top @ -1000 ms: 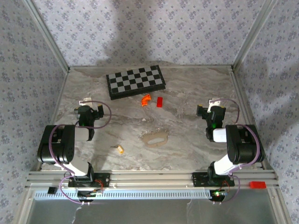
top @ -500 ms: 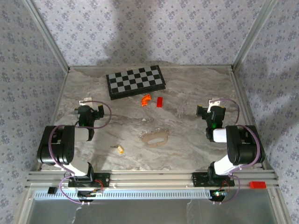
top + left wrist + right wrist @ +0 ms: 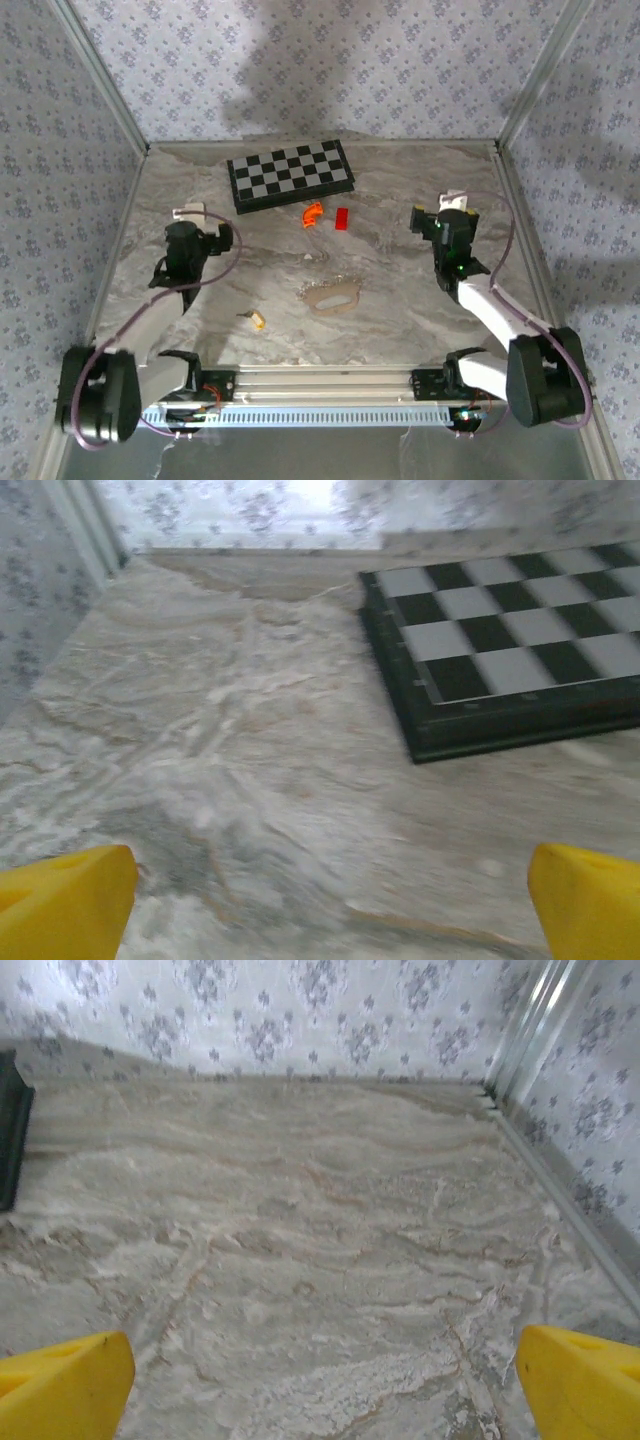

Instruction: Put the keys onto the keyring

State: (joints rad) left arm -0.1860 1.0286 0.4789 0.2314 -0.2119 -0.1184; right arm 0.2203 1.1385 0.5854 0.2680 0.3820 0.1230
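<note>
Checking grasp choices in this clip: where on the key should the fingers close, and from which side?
Probably take the key by its yellow-orange head, coming straight down from above. It lies flat on the table, so no side approach gets under it, and the head is the bulkier part.

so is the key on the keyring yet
Off. The key lies by itself, clearly apart from the keyring.

left arm (image 3: 150, 325), right arm (image 3: 495, 305): white links, black rounded joint housings; lilac cable (image 3: 236, 248) loops behind left pincer (image 3: 190, 228); green LED (image 3: 455, 268) behind right pincer (image 3: 443, 215); fingertips (image 3: 60, 900) yellow, blunt
</note>
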